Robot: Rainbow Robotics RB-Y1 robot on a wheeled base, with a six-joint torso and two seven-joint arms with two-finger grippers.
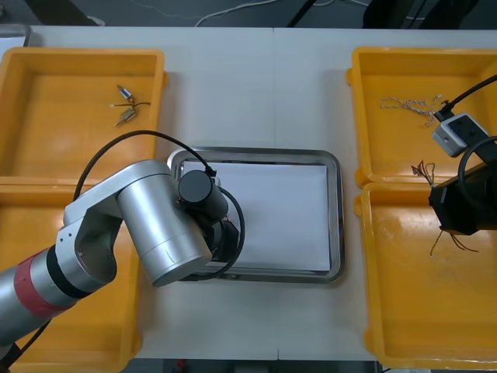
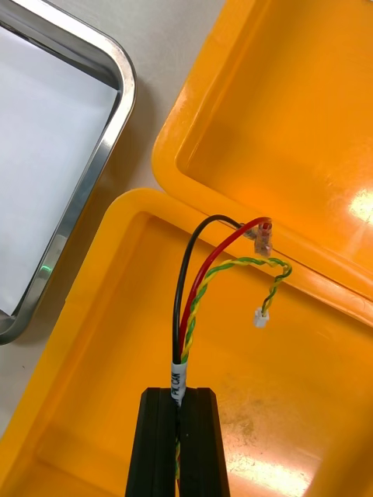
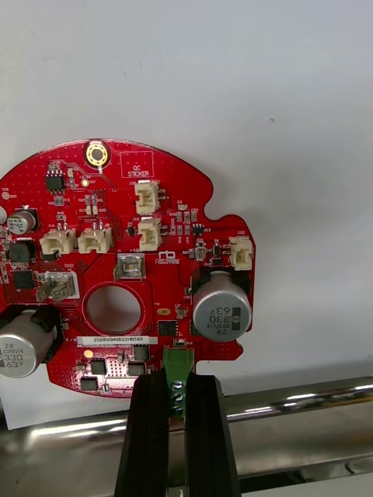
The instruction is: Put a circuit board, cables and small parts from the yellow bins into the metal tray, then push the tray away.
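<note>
Light tabletop carries a metal tray, white inside, with two yellow bins on each side of it.

The left gripper hangs over the tray's rim, at the corner on the left arm's side. Its black fingers are narrow, clamped on a small green connector at the edge of the round red circuit board. The board stretches away from the fingertips, component side up, over the white inside of the tray. The shiny rim runs crosswise right under the fingers. Whether the board touches the white floor I cannot tell.

The right gripper is over the bins on its own side. Its fingers are nearly together, pinching a cable bundle of black, red and twisted yellow-green wires. The bundle rises from between the fingertips and bends toward the ridge where the bin under the gripper meets the next bin. Its clear plug hangs above that ridge, and a small white plug dangles just short of it. The tray is well off to one side of this gripper.

Far from both grippers, two small metal parts lie in one bin on the left. A twisted cable lies in a bin on the right.
</note>
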